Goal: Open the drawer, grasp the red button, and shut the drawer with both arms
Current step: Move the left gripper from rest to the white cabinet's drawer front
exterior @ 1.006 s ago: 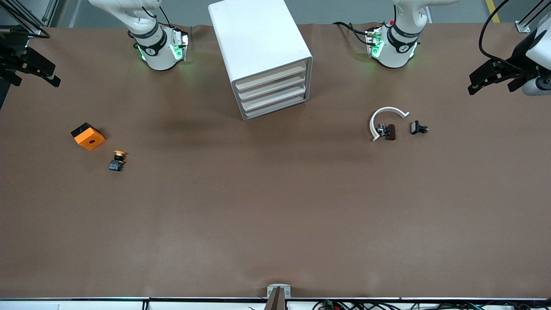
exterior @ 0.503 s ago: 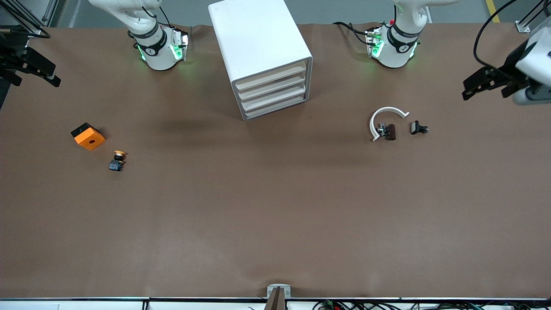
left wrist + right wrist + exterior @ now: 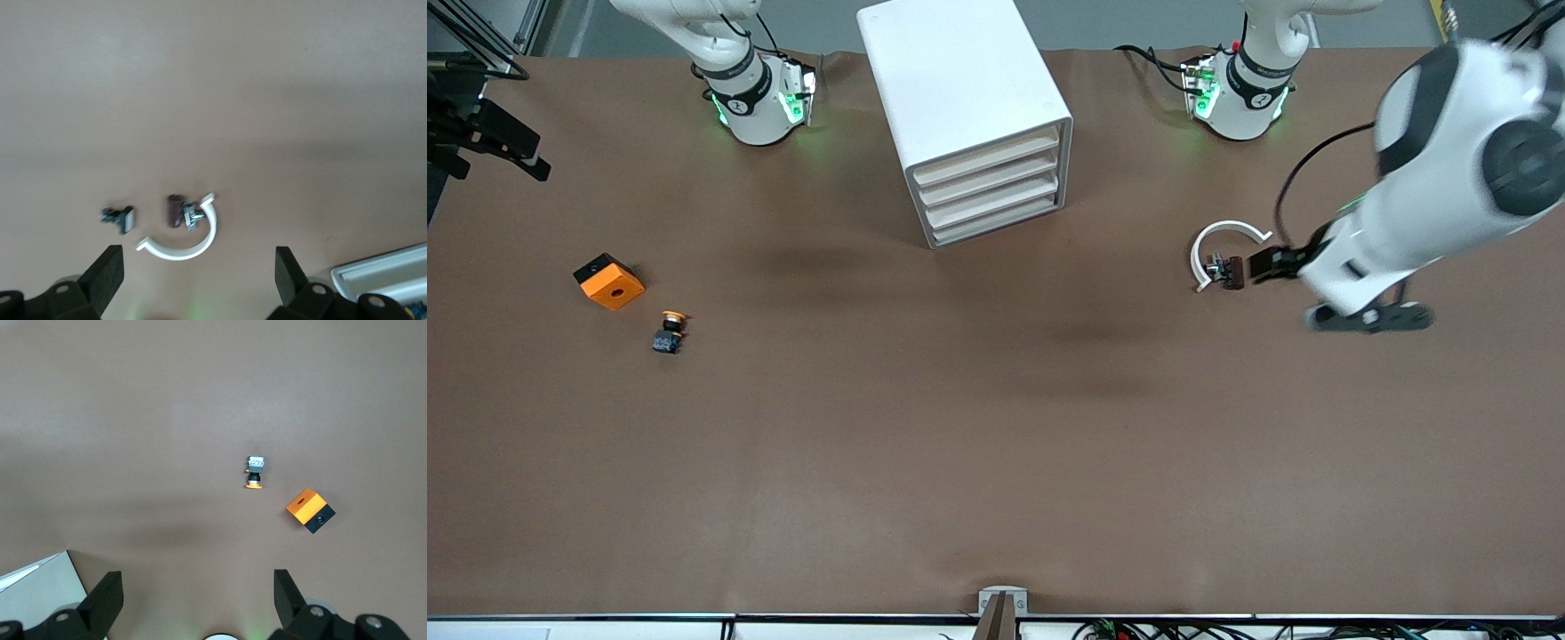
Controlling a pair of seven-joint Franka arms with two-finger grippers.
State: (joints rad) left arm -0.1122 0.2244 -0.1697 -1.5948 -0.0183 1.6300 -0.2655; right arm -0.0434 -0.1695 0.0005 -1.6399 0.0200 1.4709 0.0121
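Left gripper (image 3: 200, 253), jaws apart, hangs near white ring (image 3: 1227, 229), well apart from shut drawer (image 3: 987, 178); right gripper (image 3: 197, 580) waits, spread.

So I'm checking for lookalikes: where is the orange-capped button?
In the front view the orange-capped button lies toward the right arm's end of the table, beside the orange cube and slightly nearer the front camera, well away from the cabinet.

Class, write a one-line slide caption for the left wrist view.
Open left gripper over the table, above a white curved piece, two small dark parts beside it, cabinet corner at the edge.
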